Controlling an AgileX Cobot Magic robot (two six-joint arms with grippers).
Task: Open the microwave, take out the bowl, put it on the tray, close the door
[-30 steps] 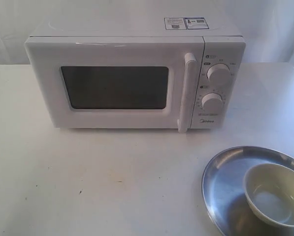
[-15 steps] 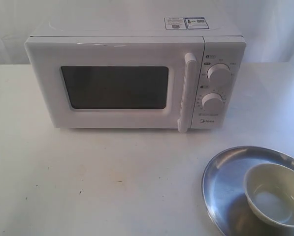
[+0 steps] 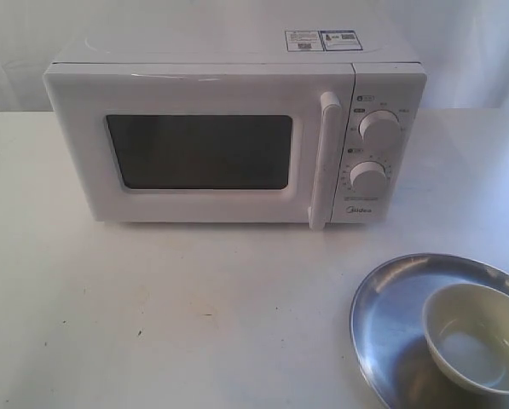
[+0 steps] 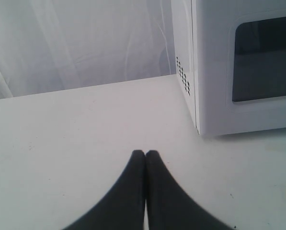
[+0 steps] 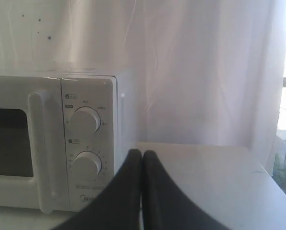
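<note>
The white microwave stands at the back of the table, its door shut with the tall bar handle at the door's right edge. The cream bowl sits inside the steel tray at the front right. Neither gripper shows in the exterior view. My left gripper is shut on nothing, over bare table beside the microwave. My right gripper is shut and empty too, in front of the knobs on the control-panel side of the microwave.
A white curtain hangs behind the table. The tray reaches past the frame's right and bottom edges. In the right wrist view the table's far edge meets the white curtain.
</note>
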